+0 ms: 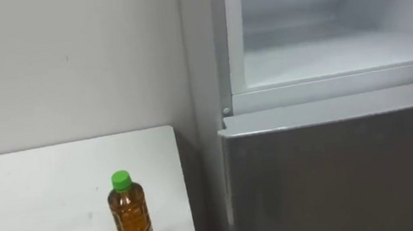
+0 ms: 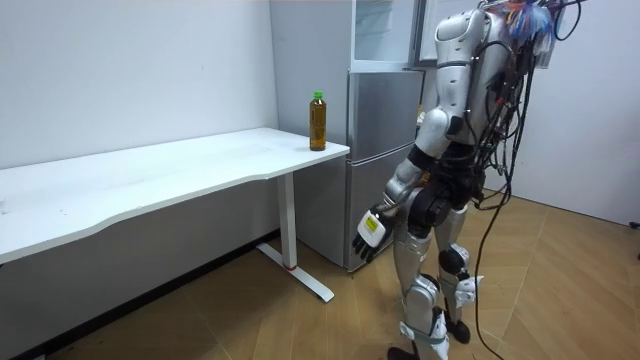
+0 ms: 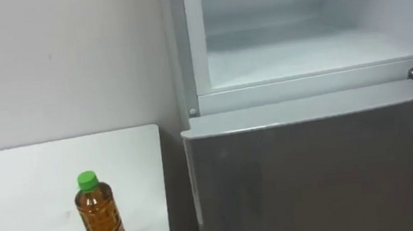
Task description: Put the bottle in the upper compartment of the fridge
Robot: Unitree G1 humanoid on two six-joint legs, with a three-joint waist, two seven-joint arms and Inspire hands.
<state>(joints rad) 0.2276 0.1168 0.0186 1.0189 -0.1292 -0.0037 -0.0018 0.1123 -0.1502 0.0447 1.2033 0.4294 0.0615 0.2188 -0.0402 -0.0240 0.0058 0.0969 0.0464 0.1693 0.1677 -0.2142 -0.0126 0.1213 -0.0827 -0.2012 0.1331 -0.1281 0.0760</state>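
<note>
Bottle [image 1: 132, 216] is seen upright on the white worktop [image 1: 39, 202], close to the worktop's right-hand end and near its front edge. It is held by nothing. Amber-brown liquid is seen through the clear body, and it is topped by a green cap [image 1: 121, 180]. A clear label is wrapped round the middle; its print is not made out.

Fridge [image 1: 335, 171] is placed just beside the worktop's right end, against the pale wall [image 1: 70, 60], with a narrow gap left between the two. The lower door is seen closed, grey and plain. The upper compartment [image 1: 331, 56] is found open to view: a white interior and a bare white shelf floor are seen. The bottle is kept well apart from that compartment, lower and to the left of it.

In the room view the robot is seen standing upright on the wooden floor [image 2: 250, 320], close in front of the fridge, with the worktop's end to its left. The left robot hand [image 2: 369, 233] is hung low beside the thigh, below the level of the worktop; it is released, fingers slack and pointed downward, and nothing is grasped. It is kept well apart from the bottle.
</note>
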